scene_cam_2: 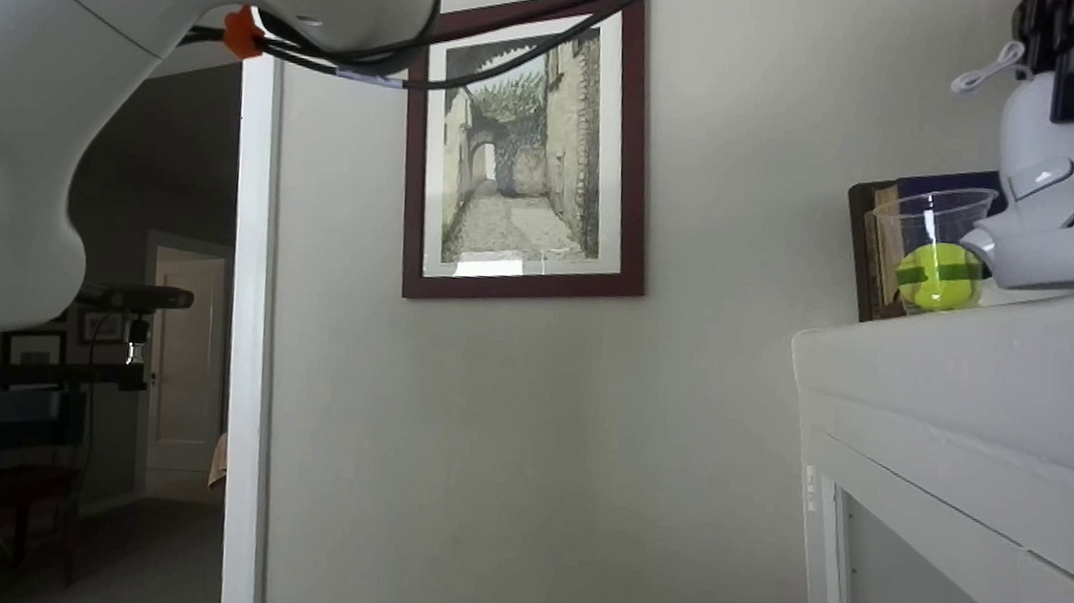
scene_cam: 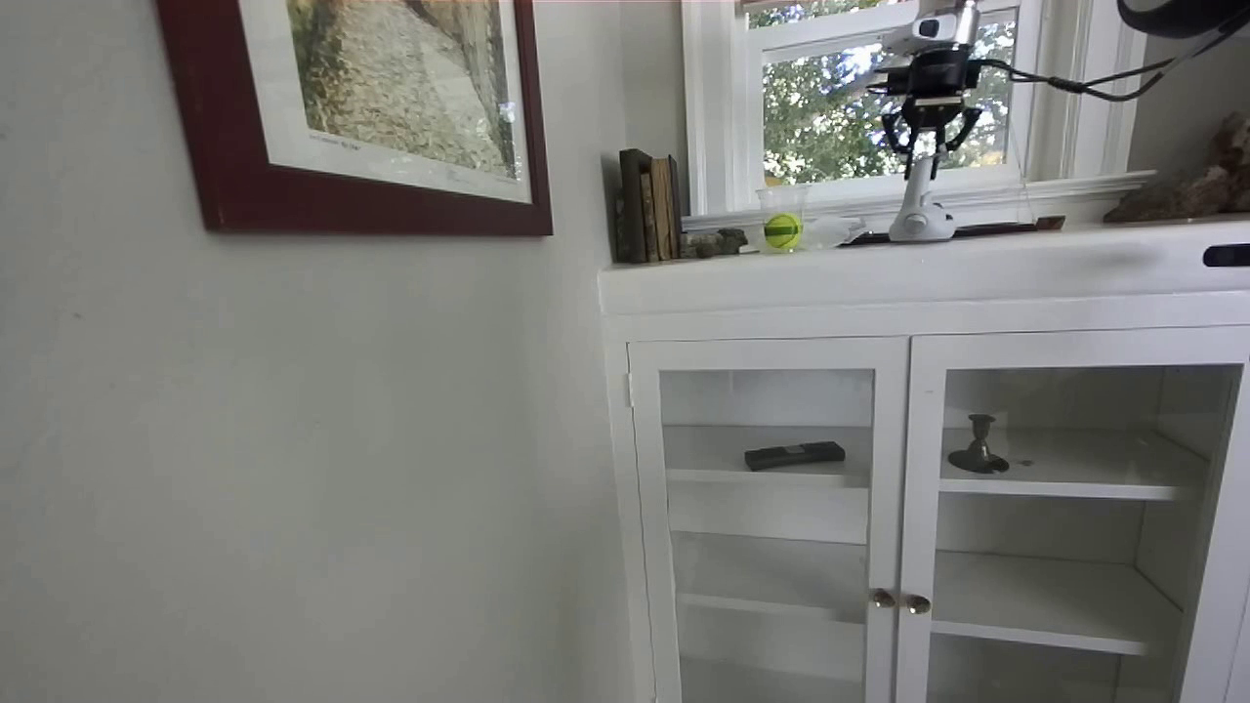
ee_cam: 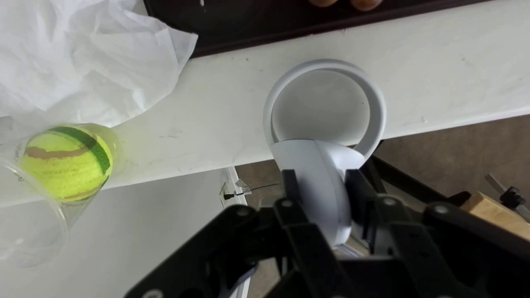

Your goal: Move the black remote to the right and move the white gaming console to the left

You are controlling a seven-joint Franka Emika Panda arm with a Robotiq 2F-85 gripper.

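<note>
Below the tool (ee_cam: 323,179), the white VR controller (ee_cam: 314,156) is held ring end down, its upright handle clamped between the fingers (ee_cam: 358,188).

Gripper (scene_cam_2: 1068,81) clasps white object (scene_cam_2: 1048,169) at edge of cabinet top (scene_cam_2: 952,392); clear cup (scene_cam_2: 932,218) with yellow ball (scene_cam_2: 938,276) near left corner.
</note>
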